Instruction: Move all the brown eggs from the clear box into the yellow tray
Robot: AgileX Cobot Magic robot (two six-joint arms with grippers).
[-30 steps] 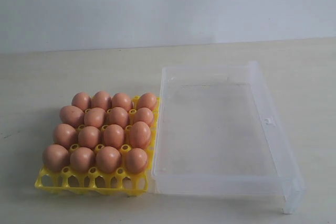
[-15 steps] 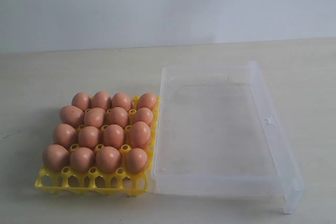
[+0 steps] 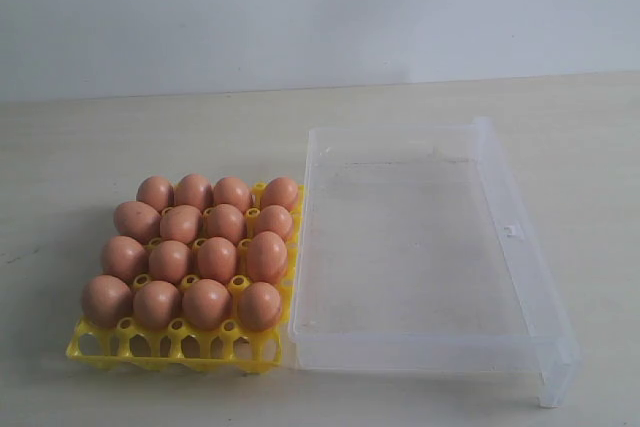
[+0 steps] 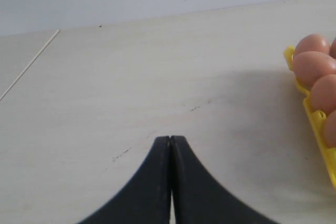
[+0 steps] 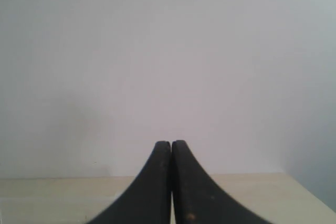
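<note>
Sitting in the yellow tray [image 3: 170,349] are all sixteen brown eggs [image 3: 216,258]. The clear box [image 3: 430,352] lies just beside the tray, on its right. The left gripper [image 4: 170,139] and the right gripper [image 5: 171,143] are both pinched tight together.

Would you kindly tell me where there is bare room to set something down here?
Free: the clear box floor, the table behind both containers, and left of the yellow tray. Crowded: brown eggs fill the tray, which abuts the box.
</note>
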